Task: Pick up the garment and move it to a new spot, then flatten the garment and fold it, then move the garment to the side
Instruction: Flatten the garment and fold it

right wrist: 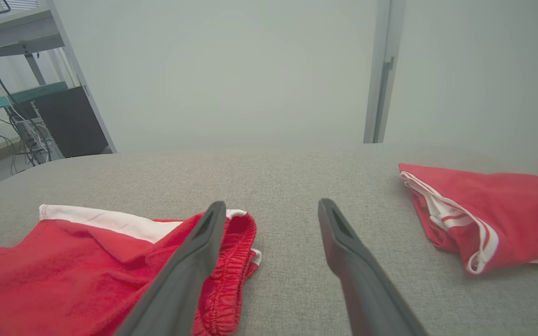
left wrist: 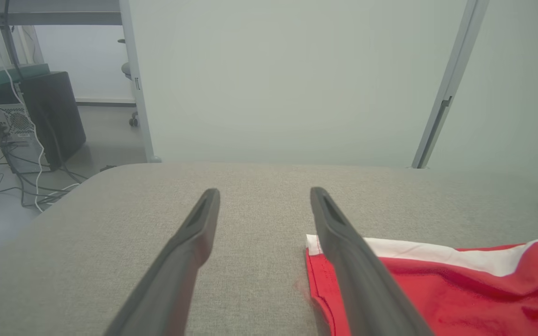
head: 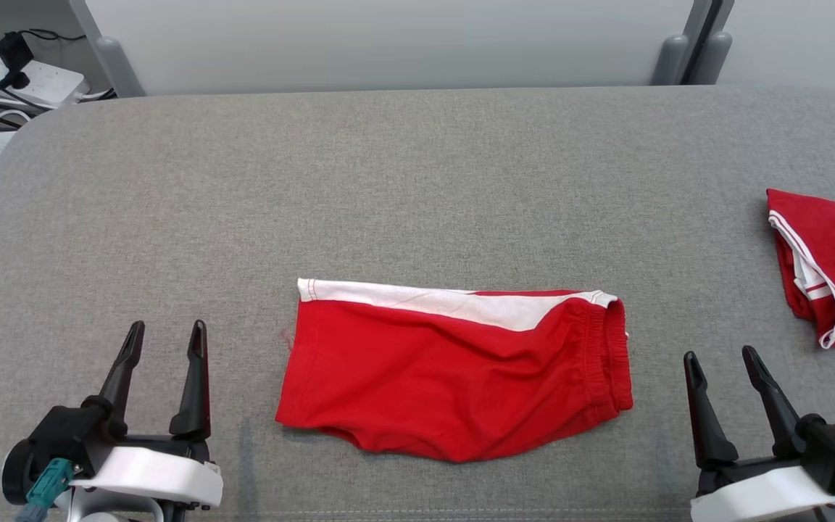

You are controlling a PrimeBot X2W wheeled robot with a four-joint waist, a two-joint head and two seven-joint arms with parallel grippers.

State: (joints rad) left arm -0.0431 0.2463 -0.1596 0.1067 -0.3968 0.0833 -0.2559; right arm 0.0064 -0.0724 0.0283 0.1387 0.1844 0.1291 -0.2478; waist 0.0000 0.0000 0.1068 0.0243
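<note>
**Q:** Which step is shown?

**A:** Lower left, left end effector; lower right, right end effector. Both stand wide and hold nothing. Their fingers point up the frame, one end effector on each side of the shorts and apart from the cloth. The shorts lie at lower centre: red, with a white band along the top edge and the waistband at the right. They are doubled over and fairly flat. Judged from this, the fold is done or nearly done, and the move to the side is not yet begun.

**Q:** What does the next move call for?

**A:** Probably a two-point pinch. Each end effector would come in to its near edge and close on all layers so the fold holds, then carry level. The bottom hem bulges and could sag open if only the top layer is taken. The other garment, a red bundle with white trim at the right edge, already takes that side.

**Q:** And the setting?

**A:** A grey woven surface with rounded far corners. Beyond it stands a pale partition. At upper left, a power strip with dark cables. The left wrist view adds a dark computer case at its left.
</note>
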